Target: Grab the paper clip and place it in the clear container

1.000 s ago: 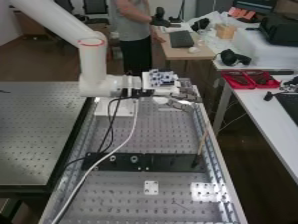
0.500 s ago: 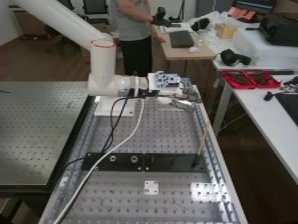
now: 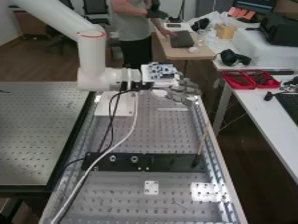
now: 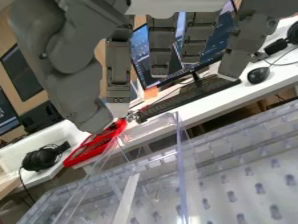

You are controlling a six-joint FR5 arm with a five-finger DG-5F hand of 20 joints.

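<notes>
One hand (image 3: 181,92), fingers extended and uncurled, near a clear container (image 4: 180,167), above a perforated metal bench (image 3: 120,192)

White arm (image 3: 92,52), dark grey fingers (image 3: 189,84), clear container (image 4: 179,165), dot-patterned silver-grey bench (image 3: 123,192), black plate (image 3: 167,161), bright red trays (image 3: 241,87)

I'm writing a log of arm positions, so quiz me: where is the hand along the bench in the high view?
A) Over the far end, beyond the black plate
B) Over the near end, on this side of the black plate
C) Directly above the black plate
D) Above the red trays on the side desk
A: the hand is over the bench's far end, well past the black plate.
</notes>
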